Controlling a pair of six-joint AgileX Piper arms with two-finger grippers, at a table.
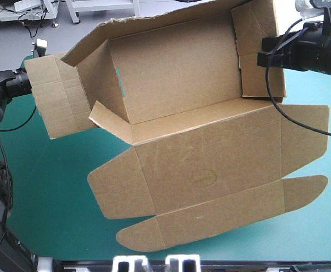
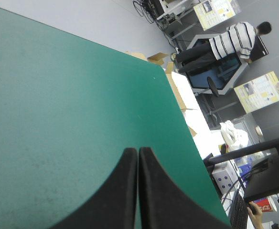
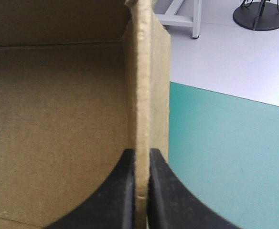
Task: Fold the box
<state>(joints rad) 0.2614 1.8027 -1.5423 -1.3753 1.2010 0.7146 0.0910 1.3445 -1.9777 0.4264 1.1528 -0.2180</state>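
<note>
Box [image 1: 199, 170]: I judge it light and stiff, bending only at its scores.
Right claw [image 3: 142, 153]: pinching the end wall's edge.
Left claw [image 2: 138, 151]: pressed together, empty; I'd take the opposite flap.

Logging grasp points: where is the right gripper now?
The right gripper is at the far right of the table in the high view, jaws shut on the raised right wall of the box.

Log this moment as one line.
box: walls partly raised, lid flat | left gripper: shut, empty | right gripper: shut on box's side wall
</note>
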